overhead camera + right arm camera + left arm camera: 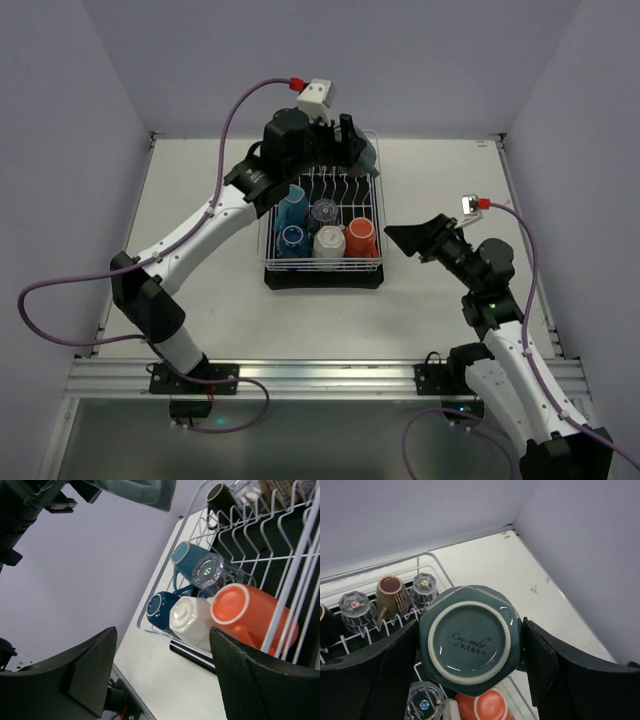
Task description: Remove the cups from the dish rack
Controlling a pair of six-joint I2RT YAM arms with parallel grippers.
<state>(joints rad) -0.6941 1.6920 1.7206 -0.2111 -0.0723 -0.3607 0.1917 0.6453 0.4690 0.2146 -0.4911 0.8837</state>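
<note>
My left gripper (352, 148) is shut on a teal hexagonal cup (470, 640), bottom toward the camera, held above the far right corner of the white wire dish rack (320, 268). The cup also shows in the top view (367, 158). In the rack lie an orange cup (361, 236), a white cup (329, 242), a dark blue cup (291, 240), a lighter blue cup (290, 205) and a clear glass (323, 211). A brown mug (392, 595) and two more clear glasses (355, 610) stand at the rack's far end. My right gripper (405, 238) is open and empty, just right of the rack, facing the orange cup (250, 612).
The rack sits on a black drip tray (190, 655) in the middle of the white table (450, 180). Walls close in the table on the left, back and right. A metal rail (320, 375) runs along the near edge.
</note>
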